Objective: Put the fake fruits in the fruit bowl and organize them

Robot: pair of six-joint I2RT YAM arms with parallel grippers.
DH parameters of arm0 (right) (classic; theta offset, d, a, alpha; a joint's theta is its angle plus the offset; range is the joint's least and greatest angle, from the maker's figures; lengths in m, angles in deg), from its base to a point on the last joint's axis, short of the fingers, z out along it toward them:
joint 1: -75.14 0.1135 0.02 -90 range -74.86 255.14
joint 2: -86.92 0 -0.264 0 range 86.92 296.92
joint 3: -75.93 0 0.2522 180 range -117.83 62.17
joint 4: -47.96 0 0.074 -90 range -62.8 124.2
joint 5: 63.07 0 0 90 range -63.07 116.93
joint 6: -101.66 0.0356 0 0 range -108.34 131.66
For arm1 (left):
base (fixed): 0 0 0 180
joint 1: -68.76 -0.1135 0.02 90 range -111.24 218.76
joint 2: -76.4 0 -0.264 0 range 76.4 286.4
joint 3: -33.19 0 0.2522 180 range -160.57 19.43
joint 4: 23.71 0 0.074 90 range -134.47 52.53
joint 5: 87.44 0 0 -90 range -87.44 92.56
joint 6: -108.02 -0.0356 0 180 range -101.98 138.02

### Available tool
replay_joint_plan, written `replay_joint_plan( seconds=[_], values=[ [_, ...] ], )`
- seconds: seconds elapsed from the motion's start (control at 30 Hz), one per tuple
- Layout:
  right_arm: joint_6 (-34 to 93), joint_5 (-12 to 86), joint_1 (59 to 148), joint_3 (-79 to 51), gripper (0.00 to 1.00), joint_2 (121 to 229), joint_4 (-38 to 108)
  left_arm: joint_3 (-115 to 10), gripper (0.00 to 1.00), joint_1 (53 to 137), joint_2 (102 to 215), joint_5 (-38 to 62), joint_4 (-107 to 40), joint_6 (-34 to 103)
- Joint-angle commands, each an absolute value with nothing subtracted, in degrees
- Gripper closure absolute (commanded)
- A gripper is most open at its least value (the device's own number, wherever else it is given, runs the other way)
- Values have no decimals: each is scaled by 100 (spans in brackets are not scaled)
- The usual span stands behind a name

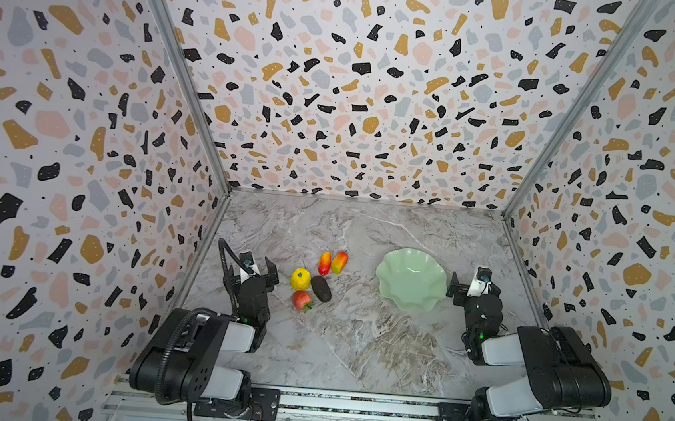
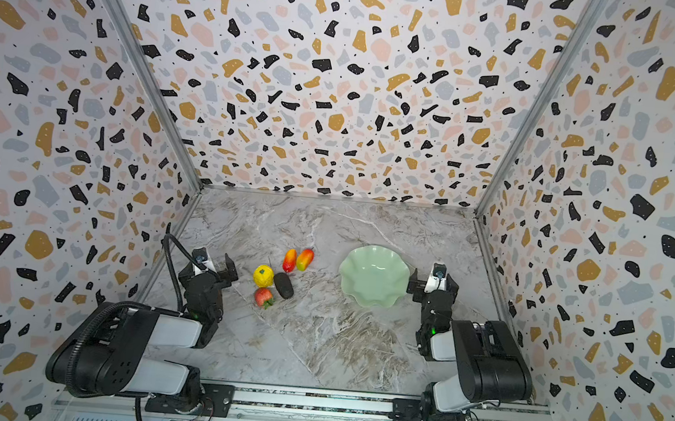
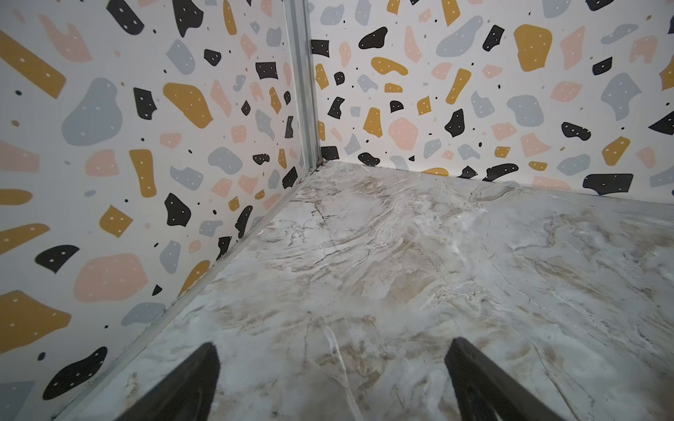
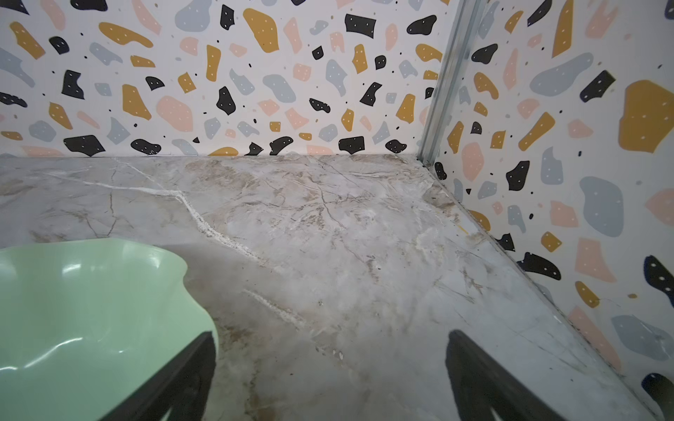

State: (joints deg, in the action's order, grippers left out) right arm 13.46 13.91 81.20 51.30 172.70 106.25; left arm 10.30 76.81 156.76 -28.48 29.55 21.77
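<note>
A marble table (image 1: 357, 346) bears five fake fruits (image 1: 320, 288) and a fruit bowl (image 1: 411, 282).

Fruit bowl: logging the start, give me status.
Left hand open, right hand open, both empty. Fruit bowl empty; five fake fruits clustered by left hand. Nothing between them.

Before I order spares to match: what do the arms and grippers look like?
The left arm and right arm: black joint housings, pale grey link covers, green lights. The left gripper and right gripper: black tapered fingers. A black ribbed hose loops along the left arm only.
</note>
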Motion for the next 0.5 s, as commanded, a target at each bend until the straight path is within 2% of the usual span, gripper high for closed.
replay_joint_plan(
  seconds=[0.0, 0.47],
  values=[
    [1301, 1427, 8128, 5118, 1, 17229, 10750, 1082, 0, 7702, 15629, -2967, 3259, 2165],
    [1309, 1453, 8111, 5079, 1, 17260, 10681, 1047, 1, 7702, 15642, -2953, 3221, 2161]
  ],
)
